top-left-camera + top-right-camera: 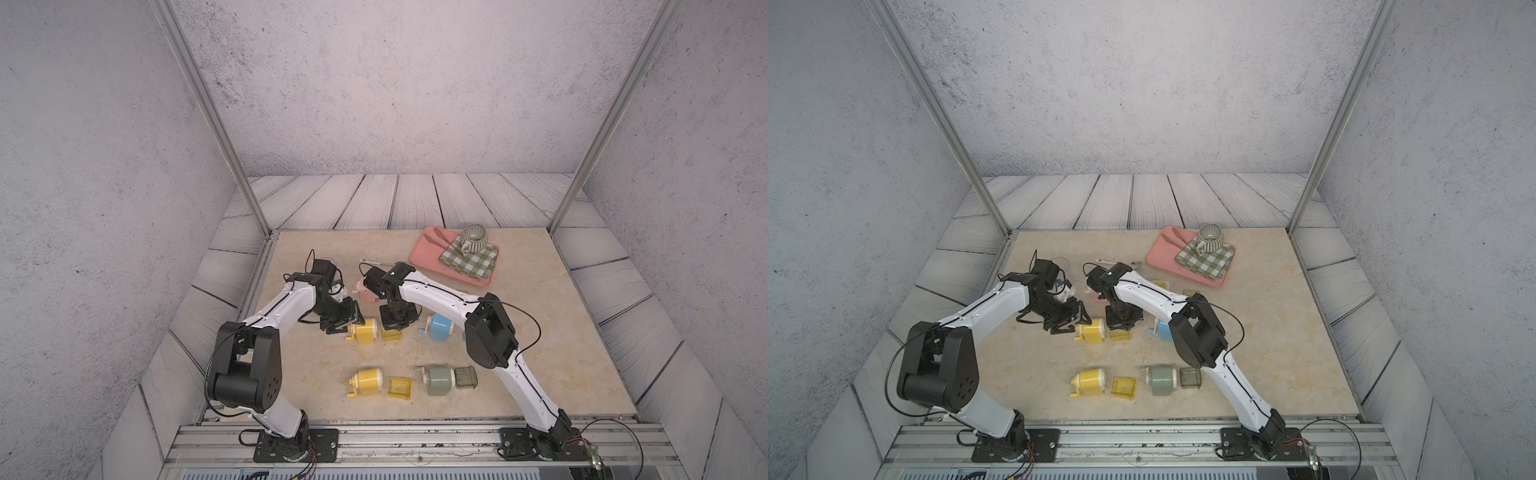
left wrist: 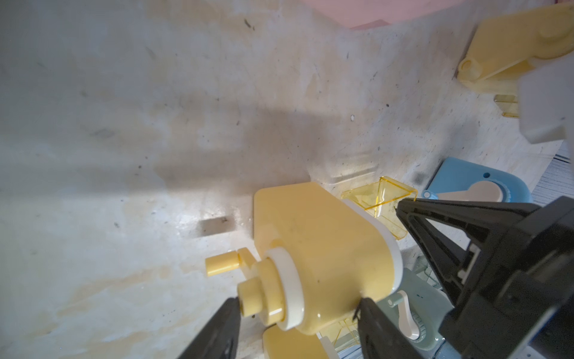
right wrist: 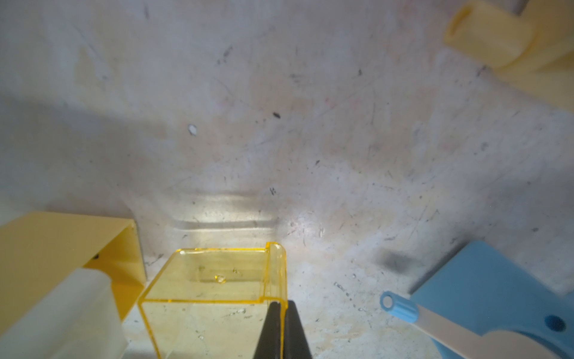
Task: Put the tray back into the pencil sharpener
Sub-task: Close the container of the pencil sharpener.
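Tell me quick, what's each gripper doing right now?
Left gripper: jaws around the yellow sharpener; grip cannot be told.
Right gripper: closed on the yellow tray, pinching its wall.

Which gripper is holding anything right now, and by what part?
Right gripper pinches the tray by one wall, at the rim. Left gripper straddles the sharpener; grip unclear.

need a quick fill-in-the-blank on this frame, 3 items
1. The right gripper is shut on the wall of the ___ tray.
2. The left gripper has the yellow sharpener between its ___.
3. The held tray is between that sharpener and a ___ sharpener.
Answers: yellow; fingers; blue.
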Controlling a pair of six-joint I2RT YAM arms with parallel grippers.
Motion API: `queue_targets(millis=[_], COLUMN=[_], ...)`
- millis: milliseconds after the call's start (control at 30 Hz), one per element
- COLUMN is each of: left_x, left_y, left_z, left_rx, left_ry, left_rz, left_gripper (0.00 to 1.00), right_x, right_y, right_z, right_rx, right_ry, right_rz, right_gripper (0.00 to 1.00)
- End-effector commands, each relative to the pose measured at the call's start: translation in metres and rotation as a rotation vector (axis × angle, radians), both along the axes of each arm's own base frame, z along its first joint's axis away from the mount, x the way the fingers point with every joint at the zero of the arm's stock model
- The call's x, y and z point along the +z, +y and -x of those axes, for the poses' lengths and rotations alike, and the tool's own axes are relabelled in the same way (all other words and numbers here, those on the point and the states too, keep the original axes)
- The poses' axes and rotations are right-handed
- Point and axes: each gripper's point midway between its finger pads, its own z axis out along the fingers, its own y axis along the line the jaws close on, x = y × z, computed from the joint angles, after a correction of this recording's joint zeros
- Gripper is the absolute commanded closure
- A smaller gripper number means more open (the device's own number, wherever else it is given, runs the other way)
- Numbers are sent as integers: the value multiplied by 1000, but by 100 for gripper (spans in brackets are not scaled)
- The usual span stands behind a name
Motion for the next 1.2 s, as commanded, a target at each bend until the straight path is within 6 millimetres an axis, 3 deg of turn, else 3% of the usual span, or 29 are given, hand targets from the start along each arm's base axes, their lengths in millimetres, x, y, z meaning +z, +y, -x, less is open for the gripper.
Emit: queue_targets(millis=[0,1167], left_x=[2,-4], left_y=[0,-4], left_z=[-1,3], left_rx=[-15,-27], left_ry=[2,27], left_rz=[7,27], left_gripper=[37,38], right_x=[-5,-12], right_y=[1,12], right_z=[5,9], right_rx=[-3,-37], right_ry=[26,94], right_rz=[12,28], right_gripper=[100,100])
